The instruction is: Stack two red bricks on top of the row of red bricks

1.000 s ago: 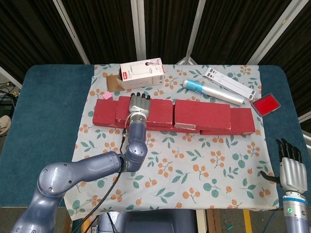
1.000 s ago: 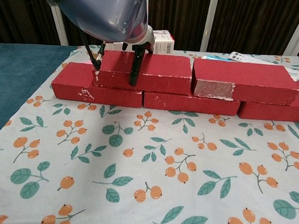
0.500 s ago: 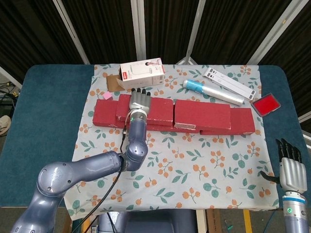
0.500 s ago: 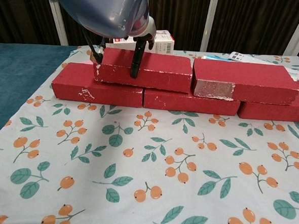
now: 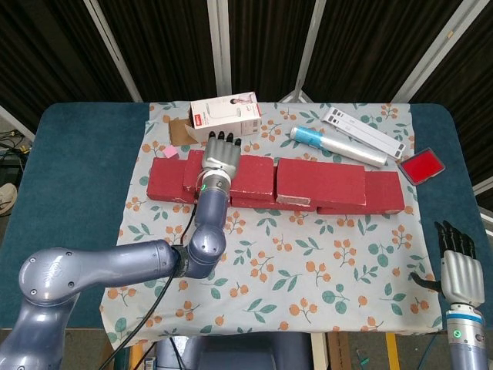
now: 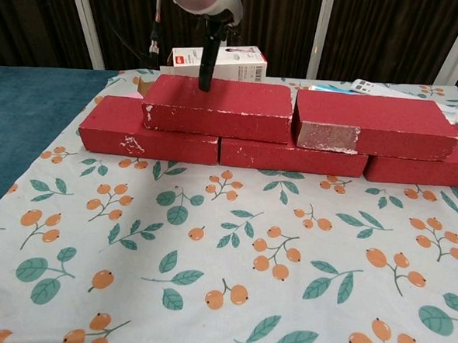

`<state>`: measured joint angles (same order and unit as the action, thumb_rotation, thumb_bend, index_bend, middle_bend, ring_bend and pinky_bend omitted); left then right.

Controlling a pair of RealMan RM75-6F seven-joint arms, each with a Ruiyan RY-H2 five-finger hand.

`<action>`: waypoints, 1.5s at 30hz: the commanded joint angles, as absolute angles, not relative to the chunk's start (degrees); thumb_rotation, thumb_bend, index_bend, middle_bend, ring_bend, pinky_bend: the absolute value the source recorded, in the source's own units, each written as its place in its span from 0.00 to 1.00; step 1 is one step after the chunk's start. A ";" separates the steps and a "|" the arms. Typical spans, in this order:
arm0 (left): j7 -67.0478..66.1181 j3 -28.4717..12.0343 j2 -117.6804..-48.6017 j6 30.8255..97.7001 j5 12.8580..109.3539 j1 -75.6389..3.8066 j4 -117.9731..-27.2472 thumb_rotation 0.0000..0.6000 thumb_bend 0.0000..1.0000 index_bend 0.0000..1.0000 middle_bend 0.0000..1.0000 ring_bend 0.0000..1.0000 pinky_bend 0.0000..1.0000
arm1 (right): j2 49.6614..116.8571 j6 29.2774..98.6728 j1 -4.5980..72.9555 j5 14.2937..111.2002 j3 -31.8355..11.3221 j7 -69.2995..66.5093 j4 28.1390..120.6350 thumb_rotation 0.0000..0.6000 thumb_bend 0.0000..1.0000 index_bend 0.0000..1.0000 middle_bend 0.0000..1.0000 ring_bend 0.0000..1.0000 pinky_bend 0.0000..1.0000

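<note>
A row of red bricks [image 6: 150, 132] lies across the floral cloth, and two more red bricks rest on top of it side by side: the left one [image 6: 217, 107] [image 5: 250, 176] and the right one [image 6: 372, 122] [image 5: 320, 181]. My left hand [image 5: 219, 156] hovers over the left top brick's left end with fingers spread and nothing held. In the chest view its fingertips [image 6: 207, 61] hang just above that brick's top face. My right hand [image 5: 460, 270] sits low at the table's near right corner, fingers extended and empty.
Behind the bricks stand a white box [image 5: 226, 117], a cardboard piece [image 5: 182, 132] and a small pink block [image 5: 169, 153]. A blue and white tube [image 5: 339, 145], a white strip [image 5: 368, 132] and a flat red case [image 5: 422, 166] lie at the back right.
My left hand has let go of the left top brick and risen off it, its fingers leaving the front face. The brick stays on the row. The right hand is still.
</note>
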<state>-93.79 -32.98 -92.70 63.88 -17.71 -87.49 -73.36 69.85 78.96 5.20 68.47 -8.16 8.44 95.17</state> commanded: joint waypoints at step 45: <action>-78.65 -19.64 -87.48 58.04 -9.01 -73.94 -77.70 1.00 0.00 0.22 0.14 0.00 0.10 | 70.94 80.70 4.79 69.10 -8.38 8.74 95.46 1.00 0.02 0.00 0.00 0.00 0.00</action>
<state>-78.62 -19.70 -87.35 57.94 -8.99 -73.81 -77.84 70.94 80.70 4.78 69.09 -8.38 8.74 95.46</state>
